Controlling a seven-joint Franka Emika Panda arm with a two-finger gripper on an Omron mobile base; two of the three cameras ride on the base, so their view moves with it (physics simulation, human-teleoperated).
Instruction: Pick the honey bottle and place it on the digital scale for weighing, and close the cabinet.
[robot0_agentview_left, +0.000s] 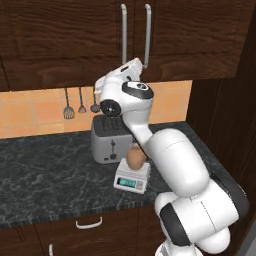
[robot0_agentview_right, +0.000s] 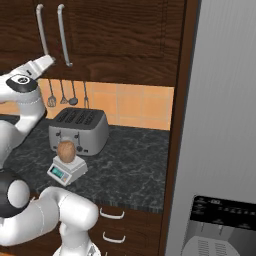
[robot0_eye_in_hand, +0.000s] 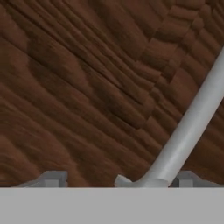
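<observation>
The honey bottle sits on the digital scale on the counter, so weighing is done. Both cabinet doors look shut. The jaws press against a door, apparently holding nothing; how far open, I cannot tell.

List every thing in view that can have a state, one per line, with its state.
honey bottle: upright on the digital scale, lid on
digital scale: flat on the counter, carrying the bottle
cabinet: both doors shut
toaster: on the counter behind the scale, slots empty
gripper: up against the cabinet door, at the foot of a bar handle; fingers' spread cannot be told
</observation>
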